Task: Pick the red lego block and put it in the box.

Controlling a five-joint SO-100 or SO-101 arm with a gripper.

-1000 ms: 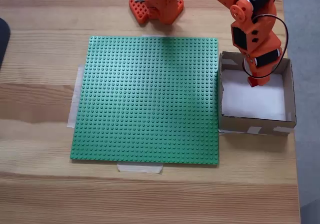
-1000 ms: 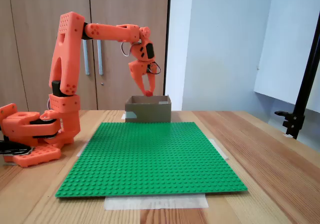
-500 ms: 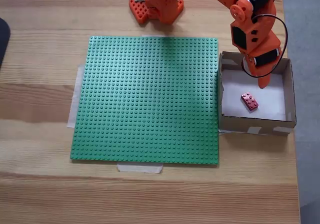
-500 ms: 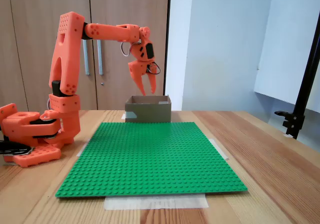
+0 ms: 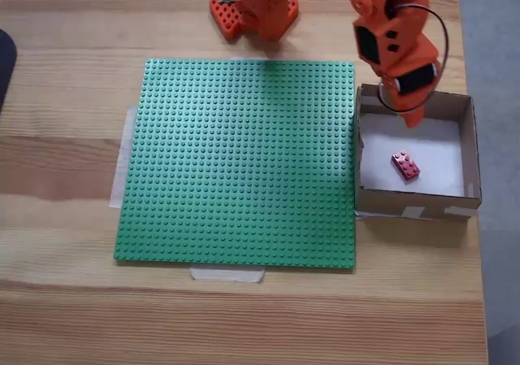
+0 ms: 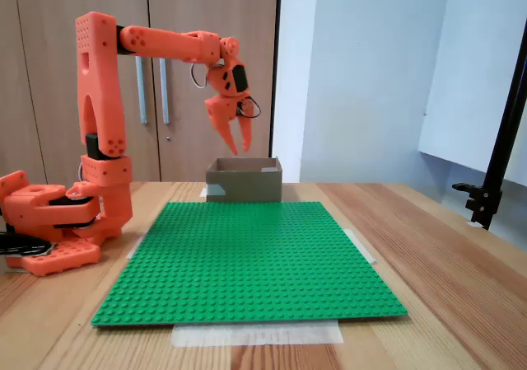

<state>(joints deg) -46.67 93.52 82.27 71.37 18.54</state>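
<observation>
**Above the box, fingers parted, brick lying inside**

Across the wooden table the green baseplate is taking up most of the room, taped down at its edges so it is not sliding about. Just beside its right edge in the top-down fixed view, the box is sitting with its near wall almost touching the plate — placed there, I judge, so that my reach from the base is short and needs no stretch.

My arm is arching out from the tall shoulder column in the side-on fixed view, and my gripper is hanging clear above the box's rim, its two fingers spread apart and holding nothing. From above, my gripper is hovering over the box's far wall, not over the floor's middle.

Down on the white bottom the red lego block is lying studs-up, turned at a slant, nearer the front wall than the back and touching neither, as far as I can tell. I am reading the placing as done.

For room: the walls are low, I am standing above them, and the air over the baseplate is open — any way back toward the base looks free, so long as my fingertips are not dipping toward the cardboard edge.
</observation>
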